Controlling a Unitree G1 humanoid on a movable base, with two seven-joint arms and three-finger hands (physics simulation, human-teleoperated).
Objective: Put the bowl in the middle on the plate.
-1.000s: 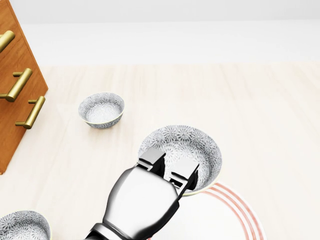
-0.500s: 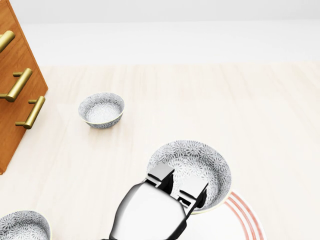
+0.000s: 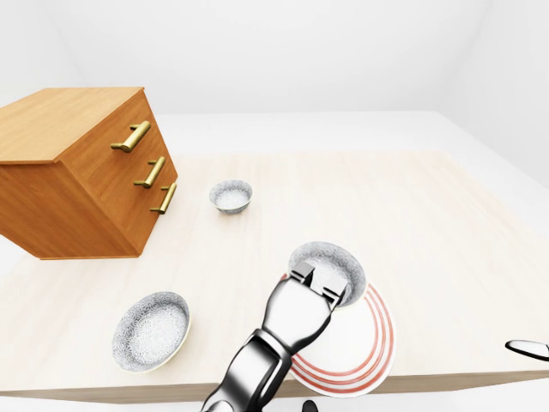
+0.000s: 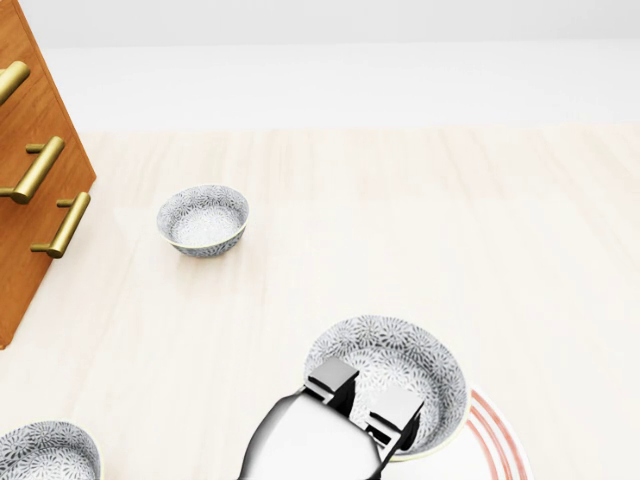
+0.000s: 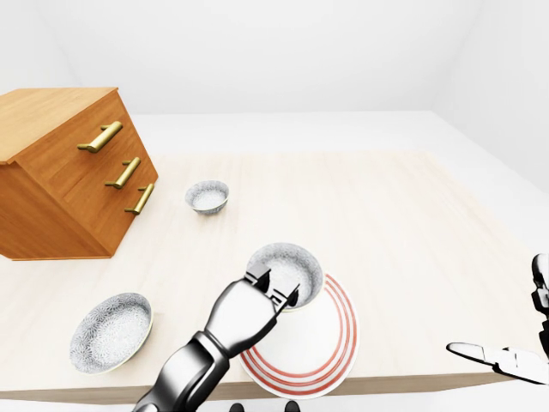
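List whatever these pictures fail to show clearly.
- Base of the grey-patterned middle bowl: in all views, the bowl itself and the silver left hand hide whether it touches the red-ringed white plate.
- That plate: in the head view, cut by the bottom edge.
- Left hand's third finger: hidden by the hand and bowl.
- Right hand: in the right-eye view, cut by the right edge; open or shut is unclear.

left hand (image 4: 318, 440) + bowl (image 4: 400, 362) | moved toward head view's bottom | farther over plate (image 4: 500, 438)

Left hand (image 3: 300, 311): glossy silver shell, black-jointed fingers (image 4: 395, 408) (blocky tips); right hand (image 5: 506, 359) seems white and black.
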